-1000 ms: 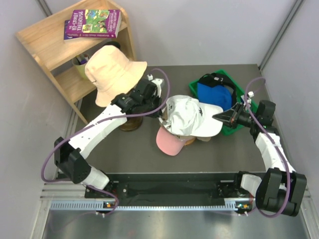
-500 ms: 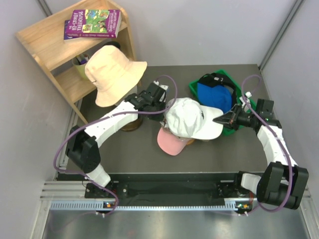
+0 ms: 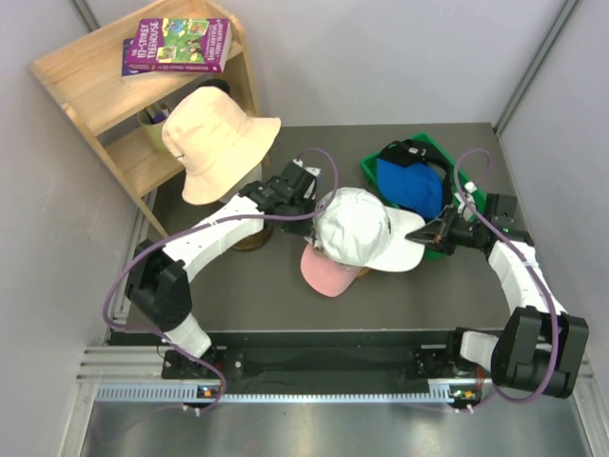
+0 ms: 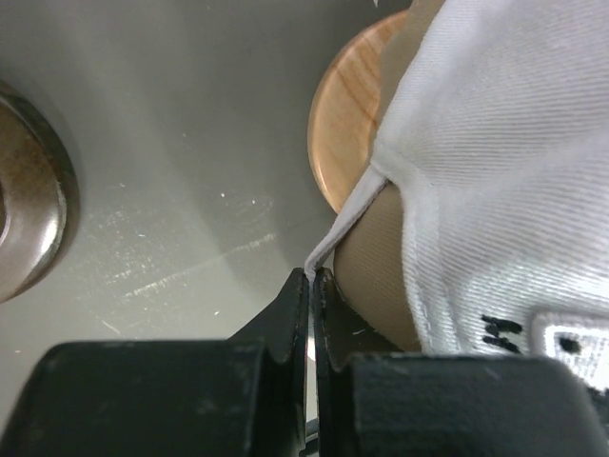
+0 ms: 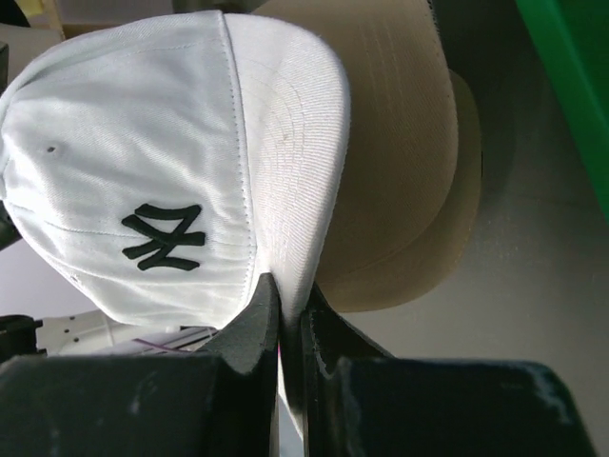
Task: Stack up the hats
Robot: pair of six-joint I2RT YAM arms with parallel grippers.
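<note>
A white cap (image 3: 360, 227) with a black logo hangs over a pink cap (image 3: 326, 274) and a tan cap (image 5: 400, 143) in the middle of the table. My left gripper (image 4: 312, 276) is shut on the thin white edge at the back of the white cap (image 4: 504, 143). My right gripper (image 5: 290, 295) is shut on the brim of the white cap (image 5: 143, 162). In the top view the left gripper (image 3: 312, 205) and right gripper (image 3: 431, 234) sit at opposite ends of it. A blue cap (image 3: 409, 186) and a black cap (image 3: 415, 152) lie in the green bin (image 3: 371, 171). A pale peach hat (image 3: 214, 143) sits on a stand.
A wooden shelf (image 3: 105, 86) with a purple book (image 3: 179, 45) stands at the back left. The peach hat's brown stand base (image 3: 249, 238) is beside the left arm. A round wooden disc (image 4: 344, 124) lies under the caps. Grey walls close in both sides.
The left arm has come down a little with the white cap. Held at both ends, the cap has come down slightly over the pink and tan caps. Both grippers stay shut.
</note>
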